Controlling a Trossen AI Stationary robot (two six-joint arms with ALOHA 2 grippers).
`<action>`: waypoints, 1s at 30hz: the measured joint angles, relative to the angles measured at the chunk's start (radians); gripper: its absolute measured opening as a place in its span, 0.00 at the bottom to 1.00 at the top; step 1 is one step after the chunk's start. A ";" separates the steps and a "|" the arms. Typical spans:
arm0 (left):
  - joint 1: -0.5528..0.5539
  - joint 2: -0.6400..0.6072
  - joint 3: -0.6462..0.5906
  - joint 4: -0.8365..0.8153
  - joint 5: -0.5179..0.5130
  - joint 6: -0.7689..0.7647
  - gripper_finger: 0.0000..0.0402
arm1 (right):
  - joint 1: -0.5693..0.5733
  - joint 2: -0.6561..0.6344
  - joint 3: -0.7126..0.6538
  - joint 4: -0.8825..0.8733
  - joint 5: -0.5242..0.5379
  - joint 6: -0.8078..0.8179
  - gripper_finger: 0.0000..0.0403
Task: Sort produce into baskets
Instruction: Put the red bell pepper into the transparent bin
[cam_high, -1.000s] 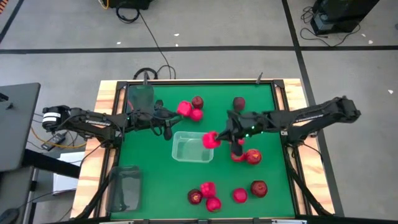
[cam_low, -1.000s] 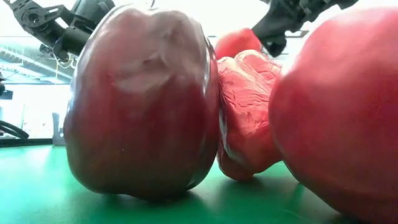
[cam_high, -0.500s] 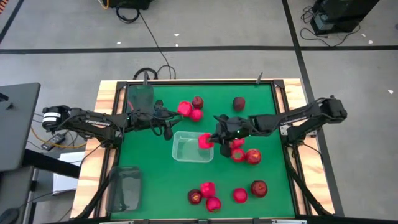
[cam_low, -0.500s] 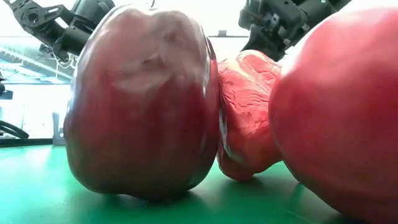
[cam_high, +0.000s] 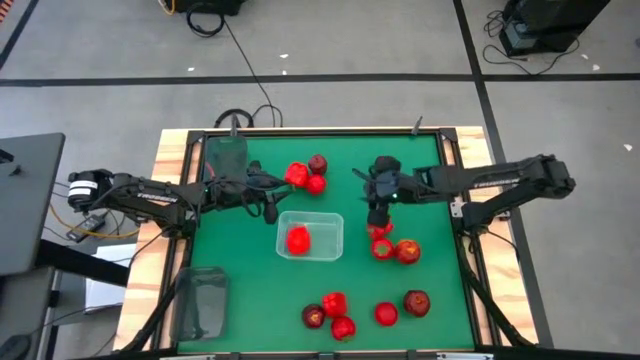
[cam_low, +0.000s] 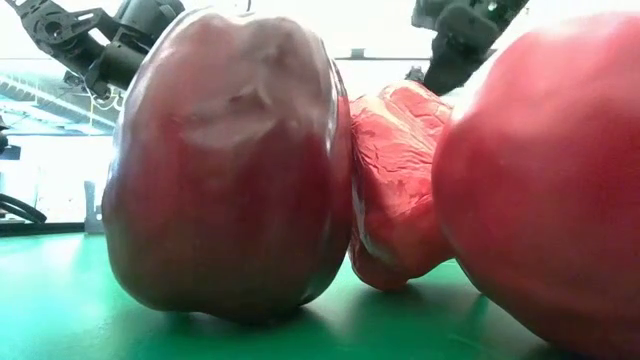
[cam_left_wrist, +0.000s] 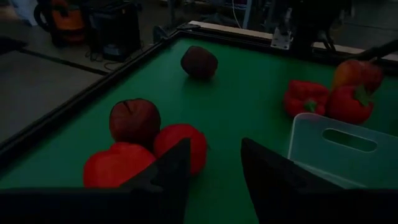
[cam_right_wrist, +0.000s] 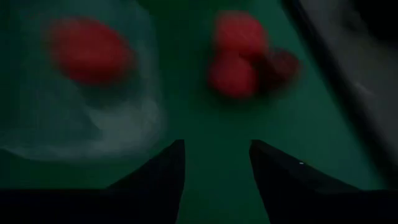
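The clear basket (cam_high: 325, 222) sits mid-table with one red pepper (cam_high: 298, 240) lying in it; the right wrist view shows it too (cam_right_wrist: 90, 50). My right gripper (cam_high: 372, 205) hangs open and empty to the basket's right (cam_right_wrist: 217, 168). My left gripper (cam_high: 268, 207) stands open at the basket's far left corner (cam_left_wrist: 214, 177), with nothing between its fingers. Just ahead of it lie a red pepper (cam_left_wrist: 115, 168), a round red fruit (cam_left_wrist: 186, 140) and a maroon apple (cam_left_wrist: 134, 119). Two smoky baskets stand at the left (cam_high: 226, 152) (cam_high: 203, 300).
More produce rests on the green mat: peppers at the right (cam_high: 393, 248), a group near the front edge (cam_high: 335, 312) (cam_high: 416, 302), and a maroon fruit at the far side (cam_left_wrist: 199, 61). The low view is filled by an apple (cam_low: 230, 160) and pepper (cam_low: 395, 180). A raised black frame (cam_high: 165, 180) rims the mat.
My right gripper carried a red pepper toward the table's left, over the clear basket, and let it go. The pepper now lies in the basket. The gripper then drew back toward the right and far side, tipping downward.
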 joint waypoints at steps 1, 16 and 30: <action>0.000 0.000 0.000 0.001 0.000 0.004 0.37 | -0.009 0.008 0.032 -0.056 -0.001 0.008 0.48; -0.001 0.000 0.000 -0.013 0.002 0.029 0.37 | 0.008 0.254 0.070 -0.202 -0.244 -0.138 0.46; -0.001 0.000 0.000 -0.032 0.005 0.049 0.37 | 0.093 0.431 0.070 -0.168 -0.268 -0.183 0.37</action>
